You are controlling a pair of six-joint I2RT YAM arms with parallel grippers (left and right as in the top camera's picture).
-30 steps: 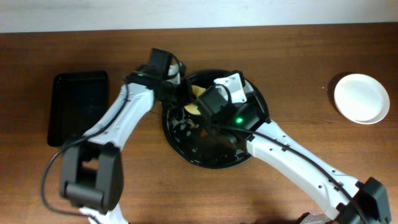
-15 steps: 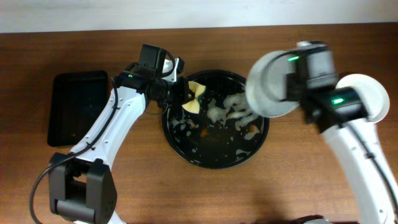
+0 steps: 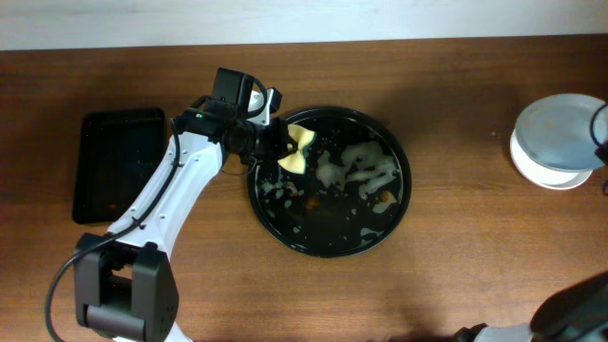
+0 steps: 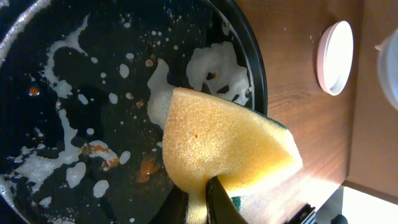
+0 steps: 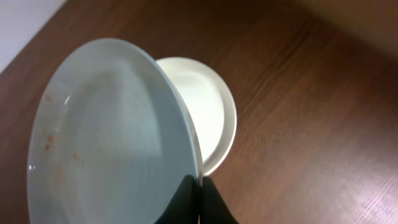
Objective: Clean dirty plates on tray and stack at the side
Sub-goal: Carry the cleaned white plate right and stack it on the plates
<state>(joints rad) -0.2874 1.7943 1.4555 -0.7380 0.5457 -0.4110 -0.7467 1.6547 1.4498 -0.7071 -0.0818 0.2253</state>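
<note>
While the left gripper (image 4: 206, 190) pinches a yellow sponge (image 4: 224, 140) tight, the tray (image 3: 323, 233) lies well below its fingers, streaked with foam (image 4: 214, 65) and orange flecks. Right gripper (image 5: 198, 196) clamped on the rim of a pale blue plate (image 5: 106, 137), tilted, faint red specks. White plate (image 5: 211, 112) on the table (image 5: 298, 124) just behind it; contact unclear.

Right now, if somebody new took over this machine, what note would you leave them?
Left gripper: shut on the yellow foam sponge, over the left edge of the round glossy black tray.
Right gripper: shut on the rim of a pale bluish round plate, tilted above the white round plate at the far right.
Done: tray holds no plates, only suds and sauce bits.
Left: stack the held plate; faint red specks show on it.
</note>
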